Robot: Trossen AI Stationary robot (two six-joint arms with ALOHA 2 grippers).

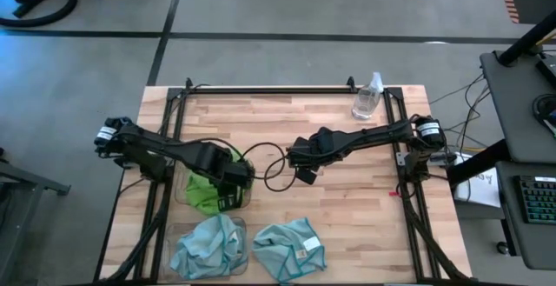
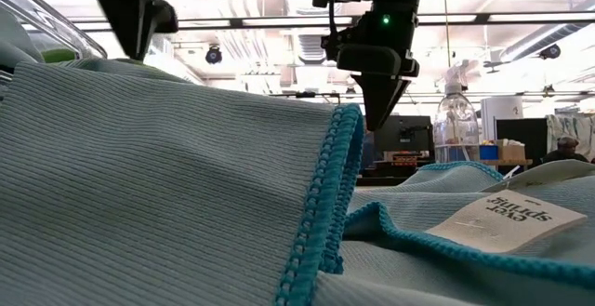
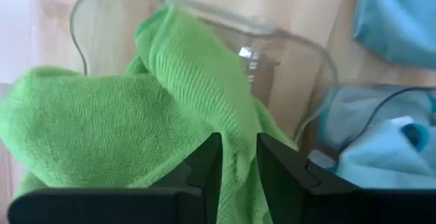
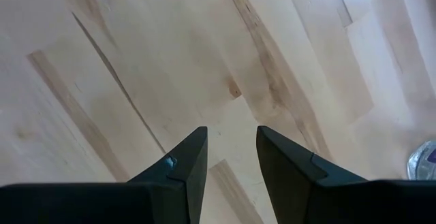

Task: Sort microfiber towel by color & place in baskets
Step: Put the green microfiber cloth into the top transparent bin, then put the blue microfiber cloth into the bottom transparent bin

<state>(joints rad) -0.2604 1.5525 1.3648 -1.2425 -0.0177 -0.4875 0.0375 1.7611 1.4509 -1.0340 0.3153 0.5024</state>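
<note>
A lime green microfiber towel (image 1: 201, 192) lies bunched in the farther clear basket (image 1: 179, 201), whose rim also shows in the left wrist view (image 3: 204, 14). My left gripper (image 1: 236, 179) is over that basket, opening just above the green towel (image 3: 102, 115). The nearer basket (image 1: 174, 234) holds a pale blue towel (image 1: 208, 244). A second blue towel (image 1: 291, 247) with a white tag (image 2: 502, 218) lies flat on the table beside it. My right gripper (image 1: 300, 162) hangs open over bare wood (image 4: 231, 142) at mid-table, touching nothing. My left gripper hangs over a raised fold of the green towel (image 3: 238, 157), coming from above and pointing straight down. The fold runs from under the fingers to a peak (image 3: 170, 26). The rest of the towel rests slack in the basket.
A clear spray bottle (image 1: 367, 99) stands near the table's far right corner. Black cables (image 1: 269, 169) loop between the two grippers. The wood on the table's right half and far side is bare. In the low view, the blue towel (image 2: 167, 176) fills the foreground.
</note>
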